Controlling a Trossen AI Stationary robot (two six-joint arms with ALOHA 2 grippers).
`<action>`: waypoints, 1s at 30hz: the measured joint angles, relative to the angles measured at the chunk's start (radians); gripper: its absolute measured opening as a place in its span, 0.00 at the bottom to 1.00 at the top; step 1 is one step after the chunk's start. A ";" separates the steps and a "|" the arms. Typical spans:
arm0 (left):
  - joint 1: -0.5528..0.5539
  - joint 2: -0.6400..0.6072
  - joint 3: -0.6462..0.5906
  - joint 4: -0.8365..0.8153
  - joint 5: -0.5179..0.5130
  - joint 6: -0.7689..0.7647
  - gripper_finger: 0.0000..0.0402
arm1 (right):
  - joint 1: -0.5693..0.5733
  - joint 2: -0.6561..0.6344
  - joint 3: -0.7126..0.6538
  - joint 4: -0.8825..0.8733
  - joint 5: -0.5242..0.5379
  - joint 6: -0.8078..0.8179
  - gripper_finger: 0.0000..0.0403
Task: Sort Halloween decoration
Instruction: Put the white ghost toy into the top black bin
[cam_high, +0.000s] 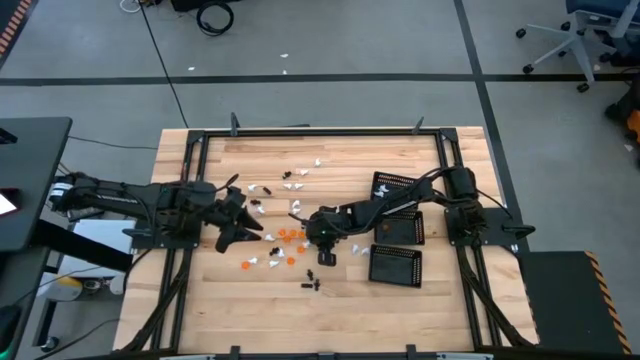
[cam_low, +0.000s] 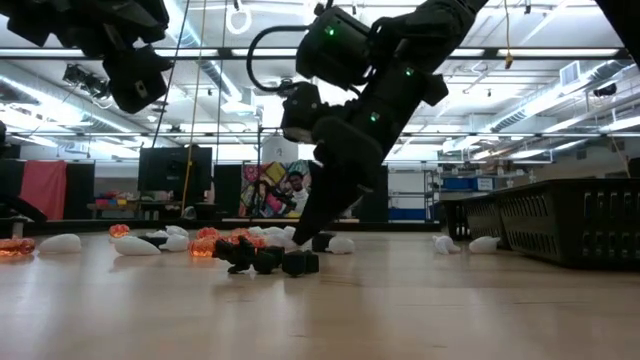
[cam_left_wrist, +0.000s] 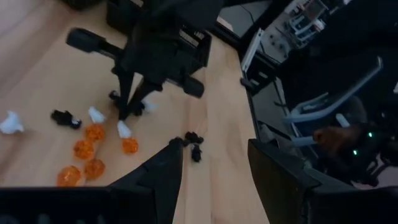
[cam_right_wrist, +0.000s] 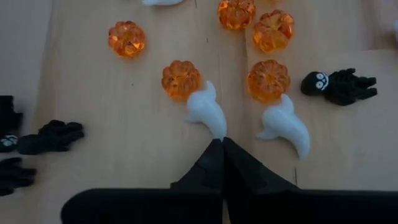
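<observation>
Here we saw three square black mesh trays (cam_high: 396, 265) near the right edge of the counter (cam_high: 330, 320), grouped close together; we could not tell whether anything lay inside them.

The Halloween decoration (cam_high: 290, 236) was scattered over the middle of the counter, away from all the edges: tiny white ghosts, orange pumpkins and black skeletons, mixed together. In the high view they were too small for us to count them reliably. In the right wrist view we counted five orange pumpkins (cam_right_wrist: 181, 79), two whole white ghosts (cam_right_wrist: 207, 109) and several black skeletons (cam_right_wrist: 339, 85), one to one side and more at the opposite margin. In the left wrist view we counted five orange ones (cam_left_wrist: 84, 149) and a few white and black pieces.

The right hand (cam_right_wrist: 222, 144) was down at the counter in the middle of the scatter, its fingers pressed together, their tips touching the tail of one white ghost; we could not tell whether they gripped it. The left hand (cam_left_wrist: 211, 165) hung above the counter on the left side of the scatter, its fingers apart and holding nothing.
</observation>
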 joint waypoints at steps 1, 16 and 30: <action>-0.004 0.000 0.000 -0.007 -0.005 0.001 0.48 | 0.000 -0.007 0.000 -0.001 0.006 0.001 0.01; -0.032 0.000 0.000 -0.095 -0.029 0.001 0.48 | -0.012 -0.032 0.002 0.069 -0.024 0.022 0.26; -0.032 0.000 0.000 -0.089 -0.045 0.001 0.48 | -0.050 -0.014 0.009 0.054 0.036 -0.047 0.42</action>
